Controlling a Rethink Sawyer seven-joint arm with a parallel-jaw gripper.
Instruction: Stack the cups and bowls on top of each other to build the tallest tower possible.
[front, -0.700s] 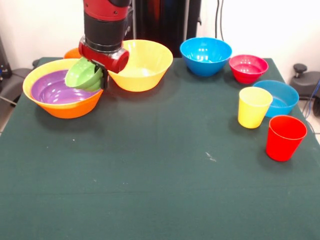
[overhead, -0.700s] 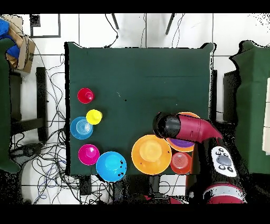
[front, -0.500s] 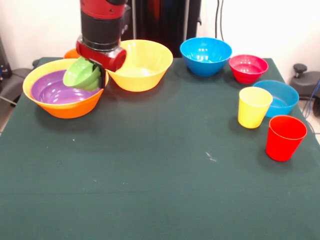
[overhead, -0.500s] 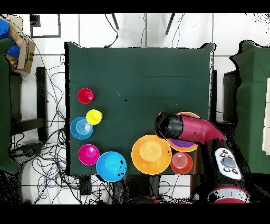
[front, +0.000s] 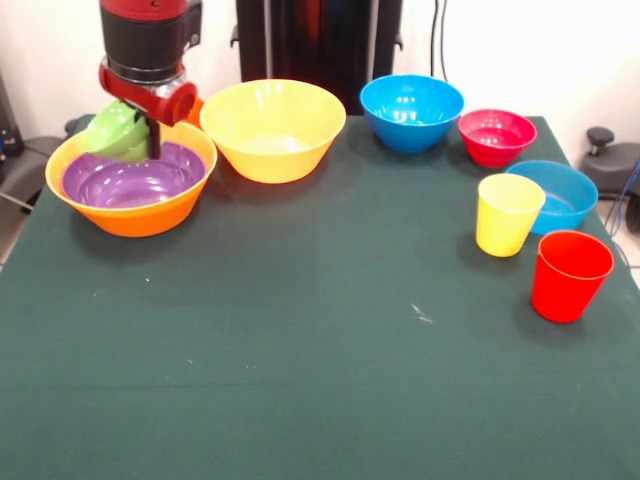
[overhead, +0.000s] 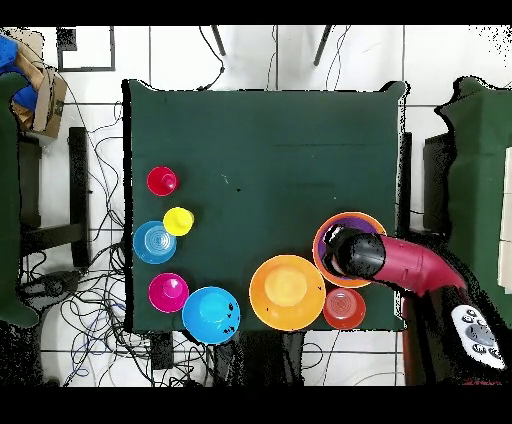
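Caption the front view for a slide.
Gripper holds a tilted green bowl over the purple bowl nested in a yellow-orange bowl; other bowls and cups stand apart.

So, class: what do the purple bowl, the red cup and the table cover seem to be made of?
Purple bowl: probably glossy plastic, since bright highlights run along its ridged inside.
Red cup: likely smooth plastic, with a thin, even wall and a soft sheen.
Table cover: apparently matte dark green cloth or felt, dull and free of reflections.
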